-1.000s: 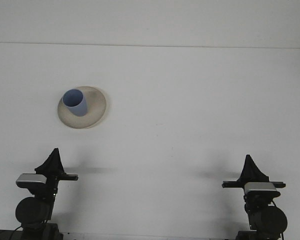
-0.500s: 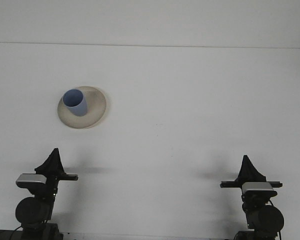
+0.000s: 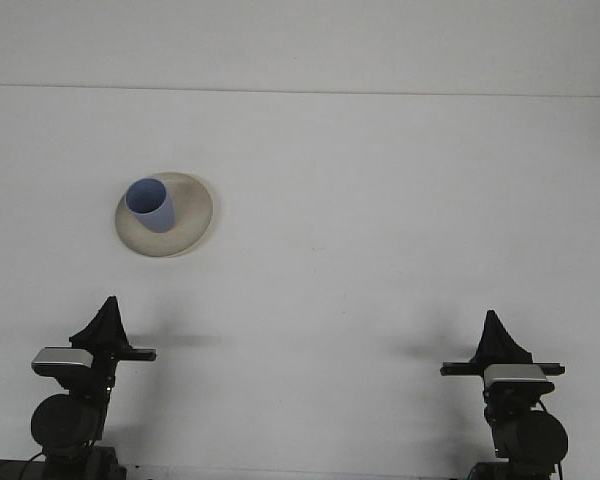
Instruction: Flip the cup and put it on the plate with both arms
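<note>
Almost the whole frame is filled by a white table (image 3: pixel 380 250), whose far edge is seen as a thin line across the upper part of the picture, with a paler band of wall above it.

In the upper left of the frame a beige plate (image 3: pixel 185 228) is laid flat on the table. It is viewed from above and slightly from the near side, so that its rim is seen as a wide oval.

At the bottom left corner the left gripper (image 3: pixel 107 322) is seen, mounted on a dark round joint with a silver block beside it; its fingers are raised to a single dark point. At the bottom right corner the right gripper (image 3: pixel 494 335) is held in the same pose, on a matching joint and silver block. Both are kept low at the near edge, well apart from the plate and from each other. Nothing is held in either one, and each pair of jaws is seen pressed together into one narrow tip, with no gap between them.

On the left part of the plate a blue cup (image 3: pixel 149 205) is stood upright, mouth upward, its round opening turned toward the camera and its base set within the plate's rim
</note>
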{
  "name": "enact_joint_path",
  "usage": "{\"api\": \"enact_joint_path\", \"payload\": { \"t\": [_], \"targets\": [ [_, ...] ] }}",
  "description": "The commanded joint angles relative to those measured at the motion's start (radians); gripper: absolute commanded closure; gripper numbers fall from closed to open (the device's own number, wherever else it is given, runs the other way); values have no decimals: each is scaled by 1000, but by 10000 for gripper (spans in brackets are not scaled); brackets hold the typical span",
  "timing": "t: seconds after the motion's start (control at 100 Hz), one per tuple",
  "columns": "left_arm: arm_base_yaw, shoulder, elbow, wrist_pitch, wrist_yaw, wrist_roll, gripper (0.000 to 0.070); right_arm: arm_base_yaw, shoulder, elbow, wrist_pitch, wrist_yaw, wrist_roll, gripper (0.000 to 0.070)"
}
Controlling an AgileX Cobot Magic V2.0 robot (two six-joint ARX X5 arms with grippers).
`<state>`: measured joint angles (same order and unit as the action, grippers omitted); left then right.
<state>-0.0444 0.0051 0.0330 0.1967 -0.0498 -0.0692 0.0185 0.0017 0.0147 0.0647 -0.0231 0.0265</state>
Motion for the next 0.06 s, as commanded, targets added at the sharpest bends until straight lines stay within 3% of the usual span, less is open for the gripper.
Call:
{"api": "enact_joint_path", "payload": {
  "t": [0.0,0.05],
  "targets": [
    [-2,-2,-19,13,-2,-3,689,-1,-1,-2,10,0,11,700],
    [-2,-2,-19,14,-2,-3,689,-1,-1,-2,10,0,11,700]
  ]
}}
